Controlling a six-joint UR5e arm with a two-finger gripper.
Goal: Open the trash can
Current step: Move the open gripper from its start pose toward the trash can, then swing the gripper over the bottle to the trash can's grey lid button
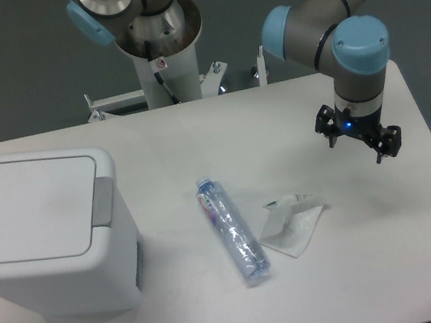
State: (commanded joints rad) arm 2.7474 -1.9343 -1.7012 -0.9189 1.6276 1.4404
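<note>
In the fixed camera view the task is not yet started: the trash can (pixel 46 233), a boxy white plastic bin with rounded corners, has its flat lid (pixel 26 206) down and the grey push tab (pixel 104 201) untouched. The gripper (pixel 359 137) hangs above the white table (pixel 396 264) with fingers apart and holding nothing. The bin stands well apart to its left in the picture, with a clear ribbed plastic bottle (pixel 232 231) and a crumpled white wrapper (pixel 292 223) between them.

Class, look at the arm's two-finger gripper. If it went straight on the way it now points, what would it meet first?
The black two-finger gripper points down, so it would probably meet bare white table first, right of the crumpled white plastic wrapper. Depth is uncertain.
</note>
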